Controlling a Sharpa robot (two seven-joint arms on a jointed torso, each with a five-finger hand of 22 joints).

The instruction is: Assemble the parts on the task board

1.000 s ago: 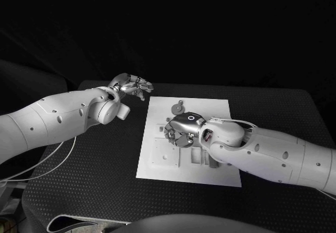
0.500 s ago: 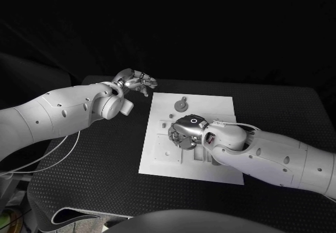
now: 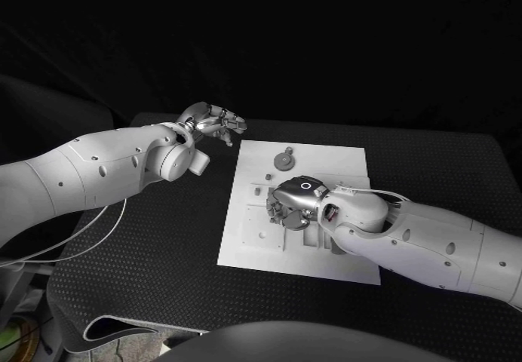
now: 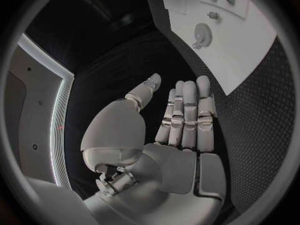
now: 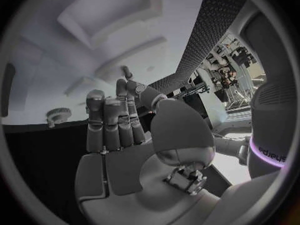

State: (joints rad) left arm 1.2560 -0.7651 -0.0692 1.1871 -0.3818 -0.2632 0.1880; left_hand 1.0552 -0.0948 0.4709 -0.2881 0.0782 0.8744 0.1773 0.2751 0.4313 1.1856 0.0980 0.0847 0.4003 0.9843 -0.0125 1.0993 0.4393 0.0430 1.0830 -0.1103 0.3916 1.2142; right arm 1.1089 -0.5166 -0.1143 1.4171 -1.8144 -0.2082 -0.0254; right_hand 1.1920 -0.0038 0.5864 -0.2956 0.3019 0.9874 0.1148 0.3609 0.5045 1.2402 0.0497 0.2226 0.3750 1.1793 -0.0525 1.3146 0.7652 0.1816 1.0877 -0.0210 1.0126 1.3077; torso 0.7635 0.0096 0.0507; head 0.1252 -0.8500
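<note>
Head camera looks down; wrist cameras share the task board [image 3: 296,211].

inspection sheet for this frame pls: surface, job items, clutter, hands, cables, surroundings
Surface: black textured table.
Job's things: white task board mid-table; gear-shaped part lies on its far end; other small parts sit near the right hand, too small to tell apart.
Clutter: nothing seen.
Hands: left hand off the board's far left corner, fingers straight, holding nothing. Right hand over the board's middle, holding a small part.
Cables: white cable hangs under the left arm; thin one at the right wrist.
Surroundings: dark.
</note>
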